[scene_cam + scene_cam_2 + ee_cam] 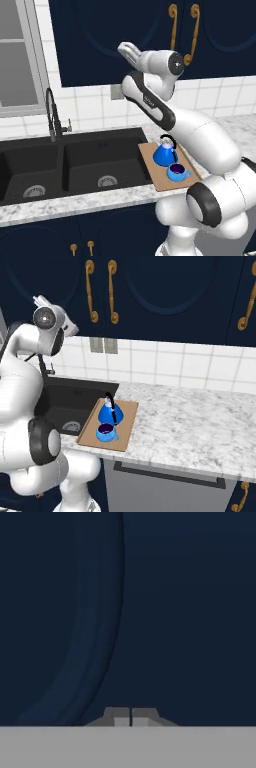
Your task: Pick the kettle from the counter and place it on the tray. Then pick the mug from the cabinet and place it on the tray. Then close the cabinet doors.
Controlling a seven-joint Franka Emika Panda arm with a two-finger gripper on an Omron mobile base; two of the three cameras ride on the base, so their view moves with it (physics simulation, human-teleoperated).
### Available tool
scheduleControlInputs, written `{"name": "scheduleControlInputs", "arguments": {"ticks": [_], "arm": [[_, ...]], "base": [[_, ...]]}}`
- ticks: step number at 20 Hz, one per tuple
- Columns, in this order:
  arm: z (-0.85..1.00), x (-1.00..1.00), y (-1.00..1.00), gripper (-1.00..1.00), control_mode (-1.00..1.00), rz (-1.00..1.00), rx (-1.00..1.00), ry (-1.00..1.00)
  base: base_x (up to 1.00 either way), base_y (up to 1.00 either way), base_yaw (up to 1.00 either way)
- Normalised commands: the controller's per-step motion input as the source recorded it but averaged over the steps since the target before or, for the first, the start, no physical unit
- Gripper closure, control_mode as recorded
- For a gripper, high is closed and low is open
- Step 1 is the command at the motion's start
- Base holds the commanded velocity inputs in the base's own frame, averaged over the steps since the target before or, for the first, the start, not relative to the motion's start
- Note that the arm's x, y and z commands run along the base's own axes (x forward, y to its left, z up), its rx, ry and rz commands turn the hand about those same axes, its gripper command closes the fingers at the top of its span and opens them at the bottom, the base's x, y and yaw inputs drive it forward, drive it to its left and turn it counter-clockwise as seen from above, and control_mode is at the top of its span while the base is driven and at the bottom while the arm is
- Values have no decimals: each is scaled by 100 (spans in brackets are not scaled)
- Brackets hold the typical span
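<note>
kettle [164, 152] and mug [176, 172] both sit on the tray [154, 172], so the empty pincer [130, 717] is pinched closed against the cabinet doors [100, 40], probably nudging them flush

**Where our three cameras sit**

From behind the arm on its left, we look forward and down over the sink [70, 165] toward the cabinet doors [150, 35]. From behind on its right, we look forward and down across the counter [200, 426] at the same doors [150, 291]. Both views stand back at middle range and share the tray [150, 160] [127, 428], kettle [164, 152] [109, 413], mug [176, 172] [105, 432], sink edge and tiled wall. Our hand camera faces a navy door panel [190, 612] from very near, the gripper [131, 717] tips at its bottom edge.
</note>
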Motion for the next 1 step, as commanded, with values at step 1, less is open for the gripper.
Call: {"name": "scheduleControlInputs", "arguments": {"ticks": [1], "arm": [[-39,82,18,100,-100,0,-5,0]], "base": [[0,0,0]]}}
